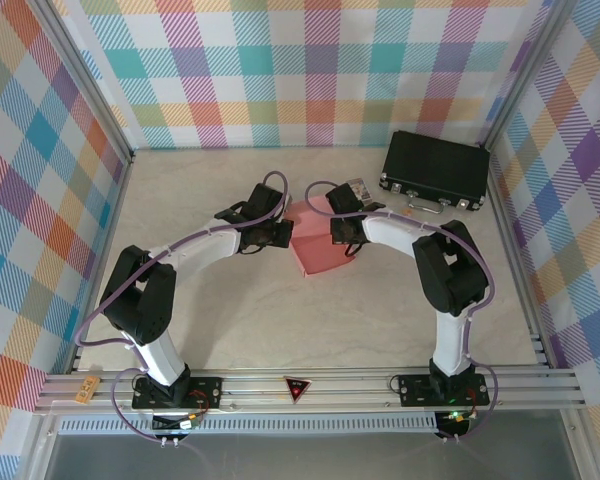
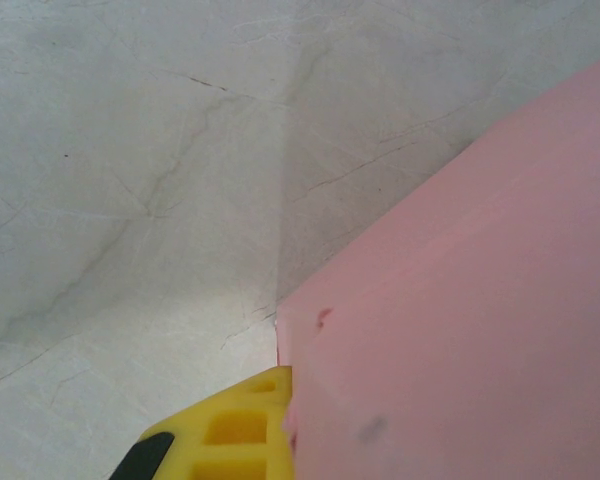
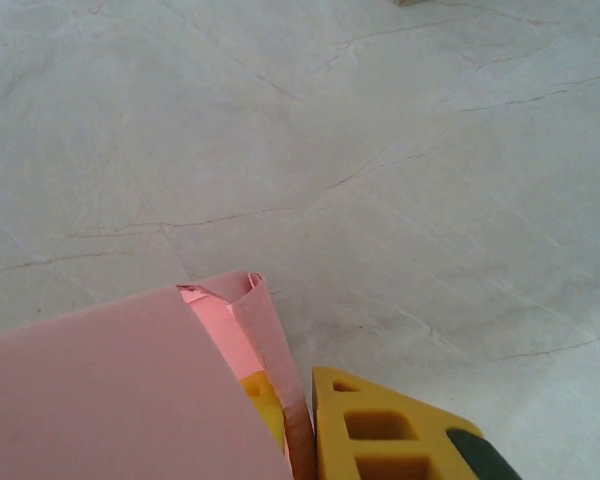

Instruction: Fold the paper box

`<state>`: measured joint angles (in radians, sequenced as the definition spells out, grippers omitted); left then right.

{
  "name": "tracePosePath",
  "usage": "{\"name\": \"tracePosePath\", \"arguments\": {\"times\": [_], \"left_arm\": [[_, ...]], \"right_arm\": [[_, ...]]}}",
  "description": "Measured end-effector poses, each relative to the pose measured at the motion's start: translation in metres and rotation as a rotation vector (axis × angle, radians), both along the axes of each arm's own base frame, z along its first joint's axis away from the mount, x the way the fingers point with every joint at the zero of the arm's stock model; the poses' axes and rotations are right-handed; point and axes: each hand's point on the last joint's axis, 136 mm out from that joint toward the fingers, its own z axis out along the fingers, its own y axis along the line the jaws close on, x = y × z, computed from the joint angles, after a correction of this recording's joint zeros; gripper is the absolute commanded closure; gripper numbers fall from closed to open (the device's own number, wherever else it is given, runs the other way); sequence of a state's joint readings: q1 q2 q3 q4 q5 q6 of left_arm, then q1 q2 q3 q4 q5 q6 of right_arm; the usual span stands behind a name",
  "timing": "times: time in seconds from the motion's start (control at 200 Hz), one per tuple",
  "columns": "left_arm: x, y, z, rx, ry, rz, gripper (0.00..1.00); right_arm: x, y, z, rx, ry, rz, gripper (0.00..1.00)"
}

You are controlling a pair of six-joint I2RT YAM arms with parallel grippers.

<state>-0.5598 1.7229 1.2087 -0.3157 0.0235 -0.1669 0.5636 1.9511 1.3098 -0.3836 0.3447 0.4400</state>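
Both grippers meet at the middle of the top view, the left gripper (image 1: 279, 236) on the left side and the right gripper (image 1: 338, 232) on the right side of the salmon-pink thin cardboard paper box (image 1: 315, 251). The box sits at the centre of the pale marbled table (image 1: 230, 320). In the right wrist view, a thin pink wall runs up between two yellow fingers (image 3: 380, 435) at the bottom of the frame, so the right gripper is clamped on that wall. In the left wrist view, one yellow finger (image 2: 235, 430) at the lower edge touches the box's edge. Its partner is hidden behind the pink panel, so I cannot tell whether that gripper is closed. The sheet no longer looks flat: broad panels stand up, and a creased corner shows at mid-left of the right wrist view. I judge the folding to be partly done, with the remaining flaps yet to be tucked and closed. A large black hard case (image 1: 435, 172) lies at the upper right of the top view, well apart from the box. A tiny printed card (image 1: 355, 188) lies close behind the right wrist, and neither looks likely to block the fold.
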Motion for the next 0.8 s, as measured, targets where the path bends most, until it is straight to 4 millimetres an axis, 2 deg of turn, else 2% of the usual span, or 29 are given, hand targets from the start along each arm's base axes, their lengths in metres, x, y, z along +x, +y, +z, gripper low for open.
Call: {"name": "tracePosePath", "arguments": {"times": [0.375, 0.52, 0.71, 0.8], "left_arm": [[0.001, 0.001, 0.0, 0.013, 0.014, 0.004, 1.0], [0.0, 0.003, 0.001, 0.024, 0.022, 0.004, 1.0], [-0.001, 0.002, 0.002, 0.027, 0.025, -0.007, 1.0], [-0.002, 0.001, 0.003, 0.027, 0.024, -0.021, 1.0]], "right_arm": [[0.006, 0.002, 0.0, -0.02, -0.005, 0.016, 0.75], [0.004, 0.004, -0.002, -0.005, 0.018, 0.042, 0.78], [0.002, 0.005, -0.006, 0.044, 0.046, 0.073, 0.75], [-0.005, 0.004, -0.008, 0.077, 0.067, 0.086, 0.71]]}}
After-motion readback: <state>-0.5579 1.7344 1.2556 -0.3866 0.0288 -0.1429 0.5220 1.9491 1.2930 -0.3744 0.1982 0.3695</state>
